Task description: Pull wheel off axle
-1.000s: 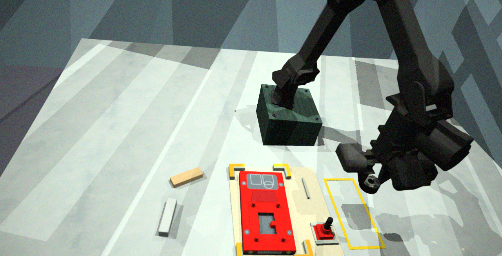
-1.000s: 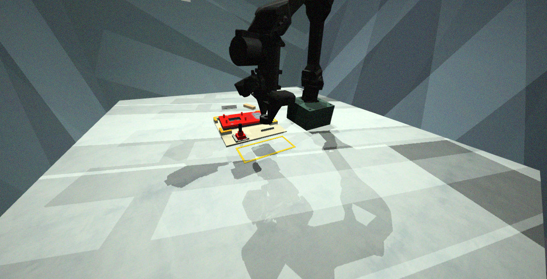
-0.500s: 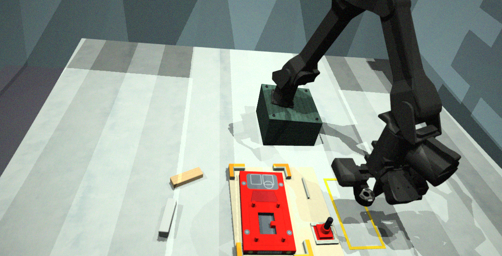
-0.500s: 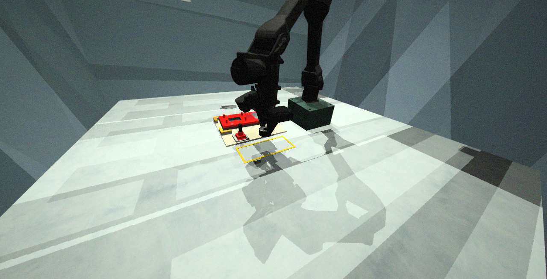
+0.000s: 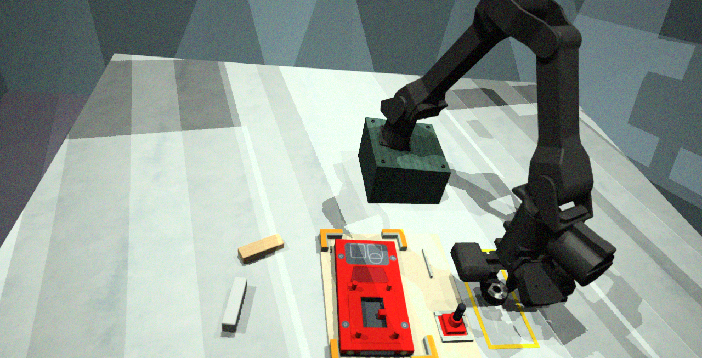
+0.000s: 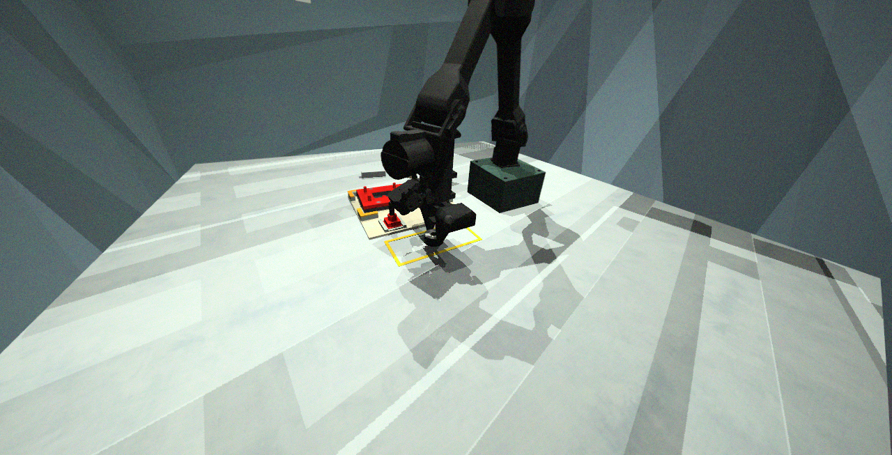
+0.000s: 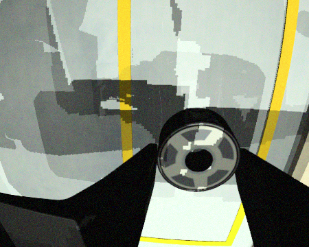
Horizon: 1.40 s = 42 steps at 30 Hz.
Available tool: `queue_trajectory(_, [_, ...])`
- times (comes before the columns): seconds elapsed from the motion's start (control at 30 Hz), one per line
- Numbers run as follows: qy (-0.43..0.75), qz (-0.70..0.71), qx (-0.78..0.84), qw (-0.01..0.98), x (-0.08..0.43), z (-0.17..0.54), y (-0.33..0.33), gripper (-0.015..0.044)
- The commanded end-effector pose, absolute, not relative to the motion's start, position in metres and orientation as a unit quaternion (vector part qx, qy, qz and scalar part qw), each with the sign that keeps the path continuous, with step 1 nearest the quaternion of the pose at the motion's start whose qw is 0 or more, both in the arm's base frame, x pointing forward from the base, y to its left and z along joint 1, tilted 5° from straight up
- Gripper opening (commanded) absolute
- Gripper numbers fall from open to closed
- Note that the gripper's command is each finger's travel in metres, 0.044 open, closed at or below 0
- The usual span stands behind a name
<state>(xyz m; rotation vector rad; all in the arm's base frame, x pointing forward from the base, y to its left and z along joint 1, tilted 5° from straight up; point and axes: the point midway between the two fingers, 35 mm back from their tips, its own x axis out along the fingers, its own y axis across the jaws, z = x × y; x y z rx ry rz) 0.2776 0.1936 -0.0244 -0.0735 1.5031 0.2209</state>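
Note:
My gripper (image 5: pixel 497 286) (image 6: pixel 434 231) (image 7: pixel 196 154) is shut on the black wheel (image 5: pixel 496 292) (image 6: pixel 433 239) (image 7: pixel 197 178), one finger on each side of its tread. The wheel's grey spoked face with the dark centre hole shows in the wrist view. The wheel is low over the yellow-outlined marked area (image 5: pixel 513 346) (image 6: pixel 392 253) (image 7: pixel 124 41); whether it touches the table, I cannot tell. The upright black axle (image 5: pixel 459 311) stands bare on its red base (image 5: pixel 453 325) (image 6: pixel 392 224), left of the marked area in the top view.
The red chassis (image 5: pixel 344 277) lies on the cream board (image 5: pixel 431 294) (image 6: pixel 373 227) between orange corner brackets. A thin grey rod (image 5: pixel 427 263) lies on the board. A wooden block (image 5: pixel 260 249) and a grey block (image 5: pixel 235 302) lie farther left. The arm stands on a dark green box (image 5: pixel 405 186) (image 6: pixel 504 193).

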Motion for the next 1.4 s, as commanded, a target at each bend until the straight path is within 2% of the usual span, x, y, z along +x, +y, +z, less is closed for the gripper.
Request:
queue_trajectory(0.0, [0.681,0.1,-0.033,0.724,0.278,-0.024,0.194,0.0079])
queue_trajectory(0.27, [0.681,0.1,-0.033,0.724,0.278,-0.022,0.193,0.0289])
queue_trajectory(0.3, [0.681,0.1,-0.033,0.725,0.278,-0.017,0.193,0.03])
queue_trajectory(0.47, [0.68,0.098,-0.034,0.726,0.275,0.03,0.189,0.03])
queue_trajectory(0.63, [0.68,0.097,-0.034,0.726,0.275,0.036,0.188,0.03])
queue_trajectory(0.8, [0.681,0.098,-0.032,0.725,0.247,0.05,0.169,0.0431])
queue_trajectory(0.83, [0.681,0.097,-0.033,0.725,0.238,0.055,0.162,0.044])
queue_trajectory(1.0, [0.683,0.096,-0.035,0.723,0.2,0.071,0.135,0.044])
queue_trajectory(1.37, [0.683,0.096,-0.035,0.723,0.199,0.072,0.134,0.044])
